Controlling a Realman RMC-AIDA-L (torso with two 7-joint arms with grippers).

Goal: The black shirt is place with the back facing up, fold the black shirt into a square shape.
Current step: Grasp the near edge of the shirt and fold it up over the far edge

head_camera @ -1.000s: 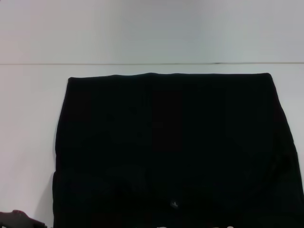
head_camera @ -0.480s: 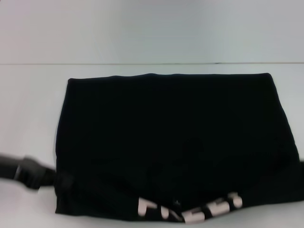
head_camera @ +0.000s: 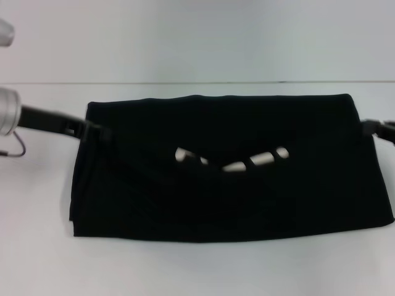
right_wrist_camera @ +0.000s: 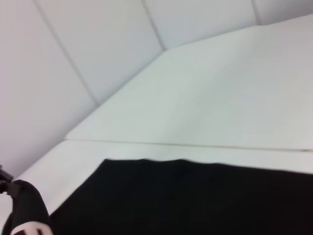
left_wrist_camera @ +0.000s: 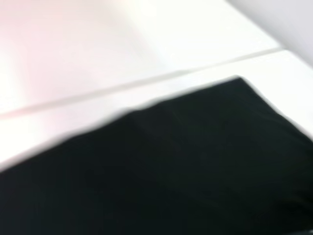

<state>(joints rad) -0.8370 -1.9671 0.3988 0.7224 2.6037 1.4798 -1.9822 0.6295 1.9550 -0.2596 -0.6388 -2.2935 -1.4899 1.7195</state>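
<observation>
A: Black shirt (head_camera: 216, 169) lying as a wide band on the white bench (head_camera: 197, 265), long axis running left edge to right edge, far hem parallel to the back edge. Near half doubled toward the back; white lettering (head_camera: 231, 159) showing at the sagging fold line mid-band.

B: Grippers?

A: Left gripper (head_camera: 91, 129) at the shirt's far-left corner, right gripper (head_camera: 373, 127) at the far-right corner. Both right at the cloth edge, one per end of the long axis. Neither nearer. Jaw state: shut on both sides; pinching the carried hem, judging by the sag between.

B: Next move?

A: Likely lay the hem down square on the far edge, then fold across the long axis.

B: Surface, room?

A: Flat, plain white, bare strip along the near edge. Pale wall (right_wrist_camera: 98, 44) behind the back edge.
</observation>
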